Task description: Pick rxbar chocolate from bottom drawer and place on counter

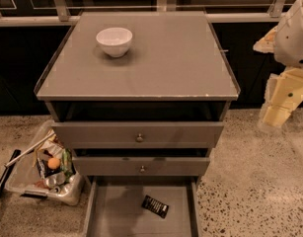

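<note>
The rxbar chocolate (155, 206) is a small flat black wrapper with pale lettering. It lies at an angle on the floor of the bottom drawer (111, 214), which is pulled out in front of the cabinet. The counter (156, 63) is the glossy grey top of the cabinet, with chips along its front edge. My gripper (278, 107) hangs at the far right, beside the cabinet and above the floor, well away from the drawer and the bar. It holds nothing that I can see.
A white bowl (114, 41) stands on the counter at the back left. Two upper drawers (139, 135) with small round knobs sit slightly open. A clear bin of clutter (47, 174) stands on the speckled floor left of the cabinet.
</note>
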